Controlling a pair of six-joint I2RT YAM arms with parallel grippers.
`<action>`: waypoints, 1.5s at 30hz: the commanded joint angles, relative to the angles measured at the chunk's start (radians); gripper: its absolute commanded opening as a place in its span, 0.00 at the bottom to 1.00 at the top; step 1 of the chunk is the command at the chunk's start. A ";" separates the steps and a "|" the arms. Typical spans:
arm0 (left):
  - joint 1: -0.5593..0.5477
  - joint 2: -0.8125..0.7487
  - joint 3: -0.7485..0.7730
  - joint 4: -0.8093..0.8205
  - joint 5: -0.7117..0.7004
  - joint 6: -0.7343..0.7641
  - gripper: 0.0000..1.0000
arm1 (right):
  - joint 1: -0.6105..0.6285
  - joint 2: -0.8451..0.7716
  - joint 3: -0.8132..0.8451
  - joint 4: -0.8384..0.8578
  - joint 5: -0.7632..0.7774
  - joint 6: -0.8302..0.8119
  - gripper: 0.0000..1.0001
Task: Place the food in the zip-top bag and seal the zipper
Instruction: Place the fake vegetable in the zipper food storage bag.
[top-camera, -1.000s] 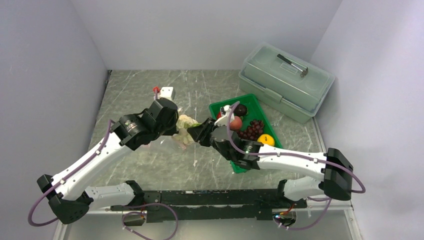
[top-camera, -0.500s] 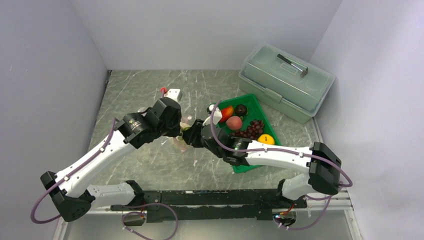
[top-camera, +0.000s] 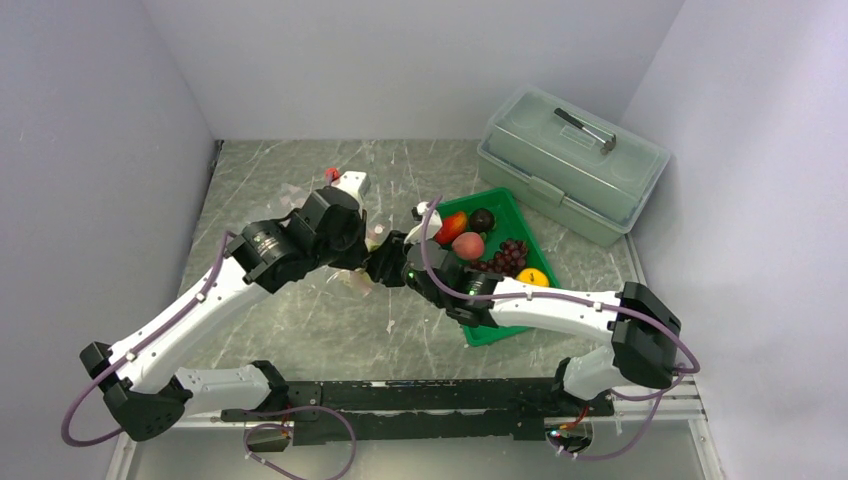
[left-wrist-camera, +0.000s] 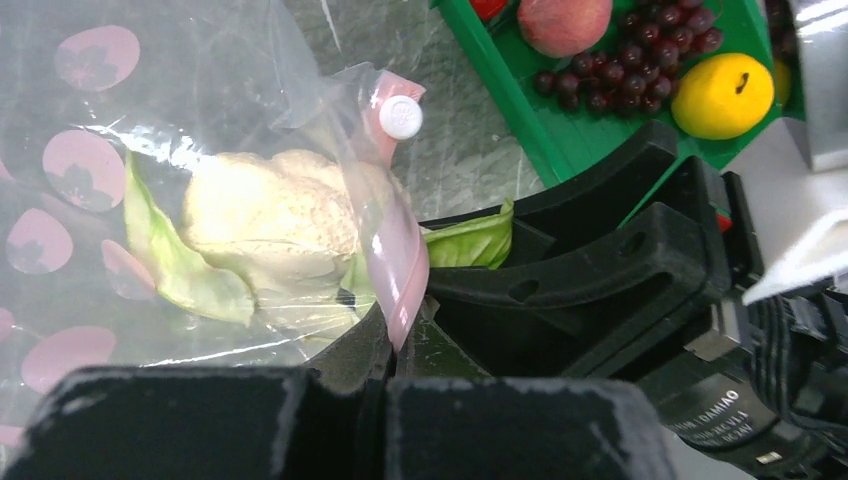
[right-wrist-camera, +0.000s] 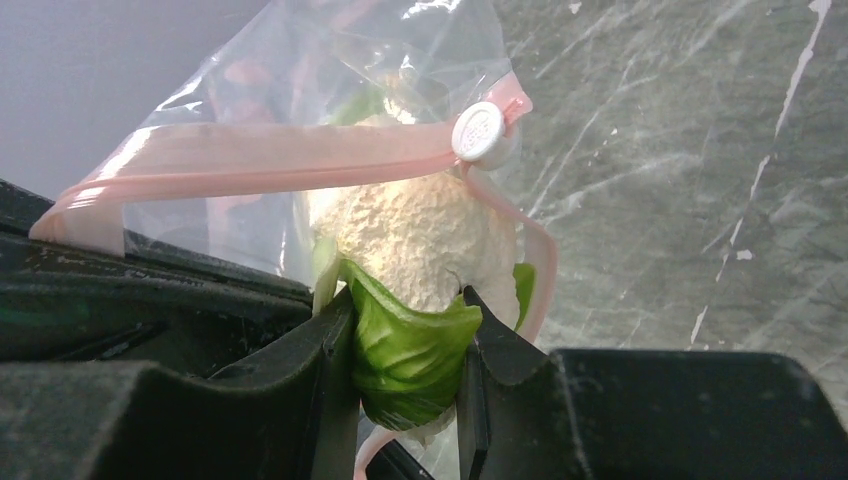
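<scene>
Toy groceries go in: the right pincer (right-wrist-camera: 405, 375) is clamped on the green leaves of the white-and-green vegetable (right-wrist-camera: 415, 240). The vegetable's pale, knobbly head pokes out ahead of the fingertips into the open mouth of the zip-top bag (right-wrist-camera: 330, 70). Seen from that pincer's own camera, the zipper (right-wrist-camera: 280, 155), a pink strip, crosses just above the vegetable, with its white slider (right-wrist-camera: 478, 132) at the strip's right end. A second length of strip curves down past the vegetable's right side.

Opposite, the left pincer (left-wrist-camera: 385, 375) has its fingers drawn together on the bag's mouth edge, and the pink strip disappears between them. Directly ahead of those fingers the vegetable's head shows through clear film printed with pink ovals, while one leaf sticks out towards the right pincer.

From above, the two pincers meet almost tip to tip over the marbled worktop (top-camera: 330, 320). Just behind the right pincer, on the side away from its partner, the green tray (left-wrist-camera: 520, 120) holds the red-orange fruit (top-camera: 451, 227), dark purple ball (top-camera: 482, 219), pink peach (top-camera: 468, 245), dark grape bunch (top-camera: 510, 255) and yellow-orange fruit (top-camera: 532, 277). The pale green lidded box (top-camera: 570, 160) stands beyond the tray, well apart from both pincers.
</scene>
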 joint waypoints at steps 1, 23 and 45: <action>-0.007 -0.013 0.074 0.012 0.096 0.012 0.00 | -0.023 -0.004 0.035 0.115 -0.033 -0.044 0.12; -0.008 -0.003 0.068 -0.011 0.130 -0.024 0.00 | -0.029 -0.321 -0.218 0.275 0.120 -0.049 0.10; 0.009 -0.010 0.074 0.043 0.157 -0.062 0.00 | 0.025 -0.181 -0.011 0.001 0.292 -0.135 0.71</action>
